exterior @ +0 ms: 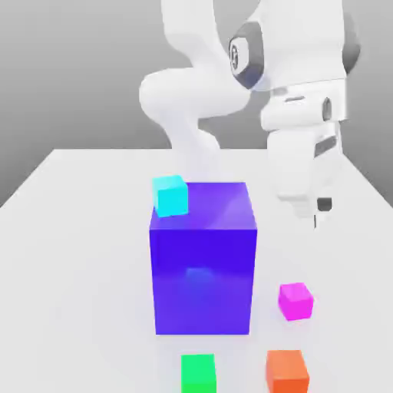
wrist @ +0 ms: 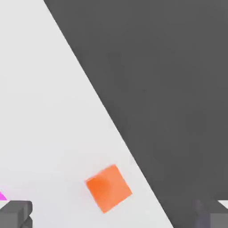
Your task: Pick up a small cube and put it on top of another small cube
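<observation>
The small magenta cube [exterior: 295, 300] sits on the white table [exterior: 84, 253], to the exterior view's right of the big blue-purple cube [exterior: 203, 257]. In the hand view just a sliver of the magenta cube [wrist: 2, 195] shows next to one fingertip [wrist: 15, 213]. My gripper [exterior: 321, 215] hangs in the air well above the magenta cube and a little behind it, apart from it. In the hand view the gripper [wrist: 116, 217] is open, its fingers spread wide with nothing between them.
An orange cube [exterior: 287, 371] [wrist: 108, 188] and a green cube [exterior: 198, 374] lie near the front edge. A cyan cube [exterior: 170, 195] shows at the big cube's upper left corner; whether it rests on it I cannot tell. The table edge [wrist: 111, 124] runs close to the orange cube.
</observation>
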{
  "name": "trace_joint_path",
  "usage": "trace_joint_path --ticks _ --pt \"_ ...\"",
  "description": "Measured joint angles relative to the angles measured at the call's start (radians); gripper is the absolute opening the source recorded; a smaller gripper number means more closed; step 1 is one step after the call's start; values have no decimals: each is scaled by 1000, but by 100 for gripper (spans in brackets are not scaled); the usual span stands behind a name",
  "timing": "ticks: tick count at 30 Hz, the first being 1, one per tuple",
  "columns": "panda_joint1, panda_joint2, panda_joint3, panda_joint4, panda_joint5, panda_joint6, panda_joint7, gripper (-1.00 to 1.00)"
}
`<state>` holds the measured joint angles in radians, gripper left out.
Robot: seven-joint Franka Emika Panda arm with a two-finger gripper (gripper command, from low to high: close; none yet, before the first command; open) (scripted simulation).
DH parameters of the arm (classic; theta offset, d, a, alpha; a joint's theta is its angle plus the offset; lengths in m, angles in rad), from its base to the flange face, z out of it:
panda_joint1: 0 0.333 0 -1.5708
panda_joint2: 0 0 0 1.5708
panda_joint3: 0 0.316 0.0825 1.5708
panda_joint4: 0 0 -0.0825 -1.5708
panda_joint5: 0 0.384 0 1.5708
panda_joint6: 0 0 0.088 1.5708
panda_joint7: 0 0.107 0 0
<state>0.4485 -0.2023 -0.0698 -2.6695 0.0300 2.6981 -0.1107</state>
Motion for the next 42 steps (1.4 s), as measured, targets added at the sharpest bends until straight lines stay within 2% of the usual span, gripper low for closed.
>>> trace_joint_path --ticks 8,15,16,23,30,35,42 --pt "107 232 47 -136 -20 157 -318 0" --pt "87 480 63 -106 -18 356 -351 0" --pt "85 498 65 -103 -17 369 -352 -100" --pt "86 493 64 -104 -15 362 -352 -100" --pt "87 268 53 -140 -30 182 -342 -100" --pt "-26 213 -12 10 -102 140 -293 -100" --pt "-227 286 -139 249 -56 -37 -39 -100"
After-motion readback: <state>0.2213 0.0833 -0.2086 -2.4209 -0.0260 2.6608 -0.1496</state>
